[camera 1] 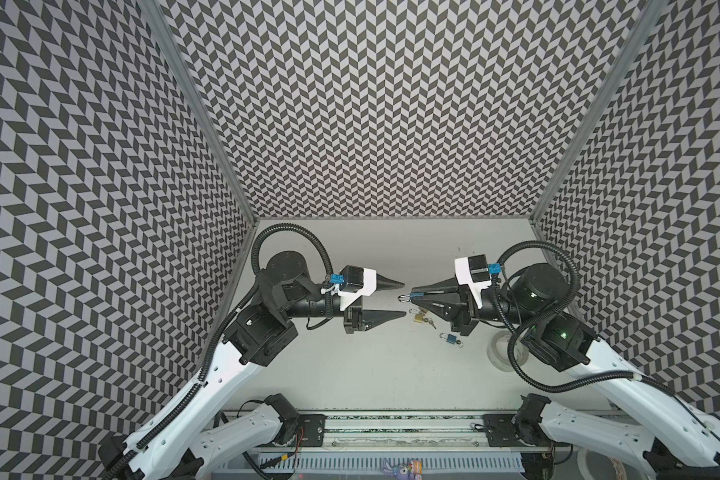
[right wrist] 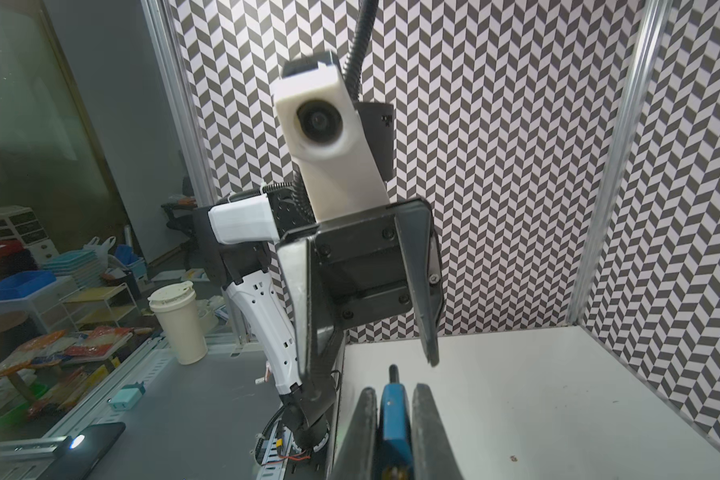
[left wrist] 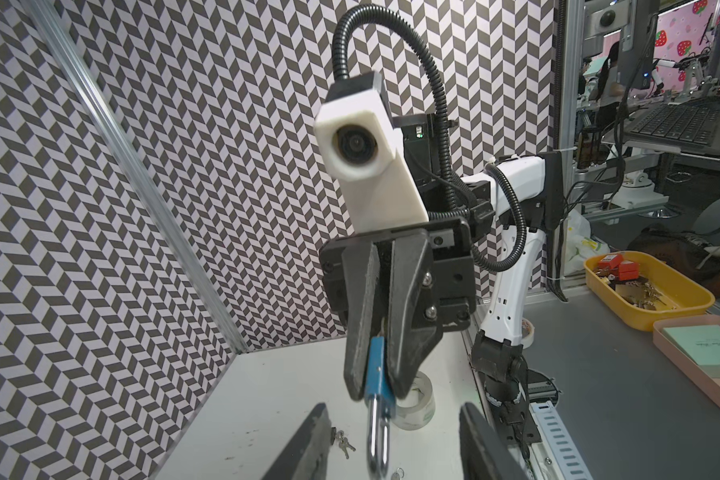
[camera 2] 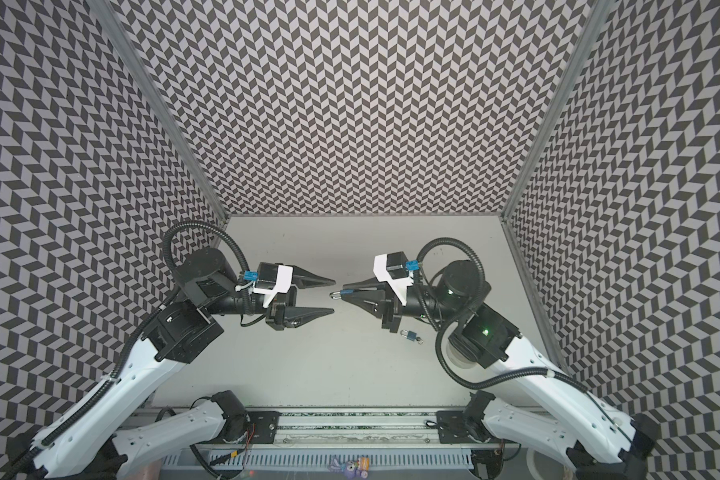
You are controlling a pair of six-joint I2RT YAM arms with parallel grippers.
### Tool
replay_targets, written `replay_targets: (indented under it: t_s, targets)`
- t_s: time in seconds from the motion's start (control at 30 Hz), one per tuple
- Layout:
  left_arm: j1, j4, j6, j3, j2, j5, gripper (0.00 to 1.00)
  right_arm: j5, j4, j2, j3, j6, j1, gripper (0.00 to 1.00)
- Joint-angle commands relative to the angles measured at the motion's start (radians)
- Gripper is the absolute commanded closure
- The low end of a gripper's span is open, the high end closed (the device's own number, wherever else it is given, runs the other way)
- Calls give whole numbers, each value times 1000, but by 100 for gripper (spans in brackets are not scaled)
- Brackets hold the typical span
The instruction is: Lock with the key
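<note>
The left arm (camera 1: 225, 365) and right arm (camera 1: 612, 374) reach level toward each other above the white table (camera 1: 350, 374). The right gripper (camera 1: 413, 293) is clamped on a blue padlock (left wrist: 376, 365), its shackle poking left. The left gripper (camera 1: 404, 299), jaws apart and empty, faces it, just beside. Loose keys (camera 1: 430, 321) lie on the table beneath the right gripper.

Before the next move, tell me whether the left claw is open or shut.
Open. In both top views the left claw has its fingers apart, nothing between them; the right claw holds the padlock.
</note>
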Motion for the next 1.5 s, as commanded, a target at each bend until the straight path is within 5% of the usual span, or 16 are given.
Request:
replay_targets:
  t_s: [0.0,0.67,0.93,1.47]
  targets:
    - [-5,21,6,-11,-13,0,49,-13,134,-22,0,56,-7,100]
    - [-4,46,-4,-7,-5,-7,73,-56,99,6,12,35,-7,100]
    - [-4,41,-4,-9,0,-5,100,-49,90,2,7,28,-7,100]
    - [-5,-6,16,5,10,105,100,-15,-45,7,51,-128,-10,100]
